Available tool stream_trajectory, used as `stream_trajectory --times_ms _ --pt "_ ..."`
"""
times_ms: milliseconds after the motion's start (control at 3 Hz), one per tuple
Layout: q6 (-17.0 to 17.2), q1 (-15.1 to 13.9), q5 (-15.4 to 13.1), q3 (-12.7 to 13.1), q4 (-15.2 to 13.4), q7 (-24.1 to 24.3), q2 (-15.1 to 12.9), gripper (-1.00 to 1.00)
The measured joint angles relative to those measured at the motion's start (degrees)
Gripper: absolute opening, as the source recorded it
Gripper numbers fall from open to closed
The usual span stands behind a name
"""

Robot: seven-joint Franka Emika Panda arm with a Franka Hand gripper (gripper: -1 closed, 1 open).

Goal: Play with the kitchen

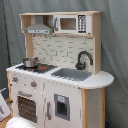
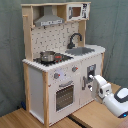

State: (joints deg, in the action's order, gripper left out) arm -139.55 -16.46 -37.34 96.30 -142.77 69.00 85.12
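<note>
1. Nearest, in the second exterior view, white robot arm point(image 2: 112, 95) entering from the lower right corner, cut off by the frame edge, reaching toward the lower front of the kitchen point(image 2: 60, 60).
2. Gripper point(image 2: 91, 81) at the arm's far end, well clear of the right-hand cabinet door point(image 2: 92, 80); fingers lost against the door panel, so cannot tell how far apart, nor whether anything is held.
3. In the first exterior view, only part of the white gripper at the left edge and, below it, a pale rounded shape point(image 1: 20, 122), mostly cropped; impossible to say which part of the arm.
4. Standing upright on a wooden floor point(image 2: 30, 117), long axis vertical, well taller than wide; front turned toward the first exterior view's lower left and toward the second exterior view's lower right.
5. On the lower front: windowed oven door point(image 2: 65, 95) with knobs point(image 2: 56, 76) above, beside the right-hand cabinet door.
6. On the counter: small pot point(image 1: 30, 62) on the stovetop point(image 1: 40, 67), sink point(image 1: 72, 74) next along, black faucet point(image 1: 83, 60) arching behind the sink.
7. Higher up: grey hood point(image 1: 38, 27) over the stovetop, microwave point(image 1: 71, 23) beside the hood in the top shelf.
8. Farthest, grey curtain point(image 1: 114, 40) behind everything; base of the kitchen cut off at the bottom of the first exterior view.
</note>
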Motion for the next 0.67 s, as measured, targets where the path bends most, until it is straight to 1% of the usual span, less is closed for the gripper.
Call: stream_trajectory --times_ms 333,667 --pt "0.9 2.3 -1.6 -1.2 0.4 -5.5 0.0 1.00" --pt "1.1 3.6 -2.4 -2.0 1.1 -11.2 0.0 1.00"
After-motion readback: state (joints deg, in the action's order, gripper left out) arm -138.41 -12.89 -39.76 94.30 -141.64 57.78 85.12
